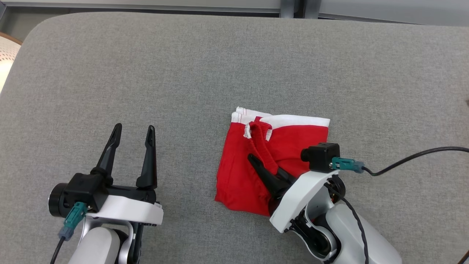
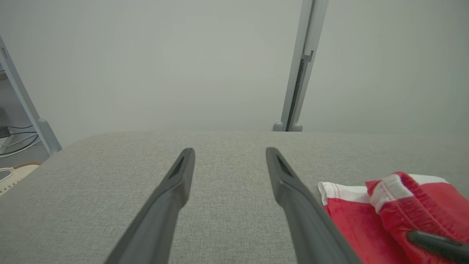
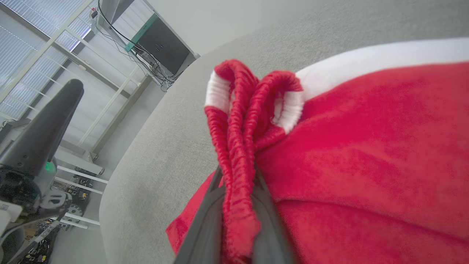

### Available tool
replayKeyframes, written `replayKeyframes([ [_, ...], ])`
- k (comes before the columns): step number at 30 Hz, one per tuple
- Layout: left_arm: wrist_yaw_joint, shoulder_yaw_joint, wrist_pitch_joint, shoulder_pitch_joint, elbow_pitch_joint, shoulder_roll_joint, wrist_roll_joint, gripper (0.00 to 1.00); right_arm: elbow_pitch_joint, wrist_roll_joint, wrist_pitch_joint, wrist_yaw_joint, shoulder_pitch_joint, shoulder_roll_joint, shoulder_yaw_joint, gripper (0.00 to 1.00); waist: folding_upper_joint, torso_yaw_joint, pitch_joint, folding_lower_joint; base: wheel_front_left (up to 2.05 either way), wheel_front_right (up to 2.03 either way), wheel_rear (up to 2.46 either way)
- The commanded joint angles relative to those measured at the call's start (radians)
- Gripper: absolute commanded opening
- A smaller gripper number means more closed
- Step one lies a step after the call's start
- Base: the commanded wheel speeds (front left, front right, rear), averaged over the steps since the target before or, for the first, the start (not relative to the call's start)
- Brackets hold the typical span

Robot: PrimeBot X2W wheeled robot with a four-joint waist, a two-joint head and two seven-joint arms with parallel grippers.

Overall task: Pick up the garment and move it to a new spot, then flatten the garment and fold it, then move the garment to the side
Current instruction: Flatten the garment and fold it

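The garment [image 1: 289,141] is a small red piece with white trim, folded into a rough square on the grey surface right of centre. My right gripper [image 1: 256,161] lies over its lower middle, shut on a bunched red ribbed band of the garment [image 3: 238,154], which is pinched between the two dark fingers [image 3: 205,231]. My left gripper [image 1: 133,137] rests at the lower left, open with nothing between its fingers, well clear of the cloth. In the left wrist view the garment [image 2: 366,216] shows at the lower right, beside the open left gripper [image 2: 229,154].
The grey padded table [image 1: 183,73] has a rounded far-left corner and a far edge along the top. A black cable [image 1: 414,157] runs from my right wrist toward the right edge. A metal post [image 2: 300,73] stands behind the table.
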Motion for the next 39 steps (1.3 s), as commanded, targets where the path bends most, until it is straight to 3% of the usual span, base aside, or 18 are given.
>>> replayKeyframes([
  [1,-0.003,0.003,-0.003,-0.016,0.002,0.001,0.0,1.0,0.004,0.007,-0.011,0.0,-0.017,0.0,0.008,0.0,0.0,0.0,0.001,0.0,0.0,0.0,0.0],
  [3,-0.007,0.002,-0.005,-0.026,0.01,-0.003,0.002,1.0,0.03,0.034,-0.04,0.0,-0.042,0.0,0.036,0.0,0.0,0.001,0.003,0.0,0.0,0.0,0.0],
  [4,-0.01,0.001,-0.006,-0.028,0.014,-0.005,0.004,1.0,0.042,0.044,-0.053,0.0,-0.054,0.0,0.051,0.12,0.0,0.001,0.003,0.0,0.0,0.0,0.0],
  [5,-0.01,0.001,-0.007,-0.029,0.017,-0.007,0.004,1.0,0.055,0.058,-0.065,0.0,-0.064,0.0,0.065,0.32,0.0,0.001,0.003,0.0,0.0,0.0,0.0],
  [6,-0.013,0.0,-0.006,-0.029,0.021,-0.009,0.006,1.0,0.07,0.065,-0.074,0.0,-0.076,0.0,0.082,0.58,0.0,0.0,0.003,0.0,0.0,0.0,0.0],
  [7,-0.015,0.0,-0.007,-0.031,0.025,-0.011,0.006,1.0,0.081,0.069,-0.088,0.0,-0.088,0.001,0.095,0.97,0.0,-0.001,0.002,0.0,0.0,0.0,0.0],
  [8,-0.016,0.0,-0.007,-0.033,0.027,-0.012,0.007,1.0,0.094,0.072,-0.102,0.0,-0.099,0.0,0.11,1.0,0.0,-0.002,0.002,0.0,0.0,0.0,0.0],
  [15,-0.023,0.007,-0.009,-0.029,0.04,-0.016,0.013,1.0,0.111,-0.031,-0.258,0.0,-0.154,-0.001,0.218,1.0,0.0,-0.019,-0.01,0.0,0.0,0.0,0.0],
  [18,-0.023,0.013,-0.009,-0.023,0.041,-0.013,0.016,1.0,0.102,-0.096,-0.338,0.0,-0.155,-0.033,0.2,1.0,0.0,-0.032,-0.02,0.0,0.0,0.0,0.0],
  [27,-0.014,0.048,-0.009,0.017,0.026,0.005,0.014,1.0,-0.025,-0.253,-0.394,0.0,-0.015,-0.127,-0.118,1.0,0.0,-0.093,-0.063,0.0,0.0,0.0,0.0],
  [34,-0.008,0.071,-0.009,0.069,0.013,0.024,0.006,1.0,-0.152,-0.352,-0.386,0.0,0.166,-0.154,-0.365,1.0,0.0,-0.142,-0.113,0.0,0.0,0.0,0.0],
  [39,-0.004,0.073,0.001,0.115,0.016,0.038,-0.003,1.0,-0.245,-0.406,-0.338,0.0,0.282,-0.147,-0.473,1.0,0.0,-0.163,-0.162,0.0,0.0,0.0,0.0],
])
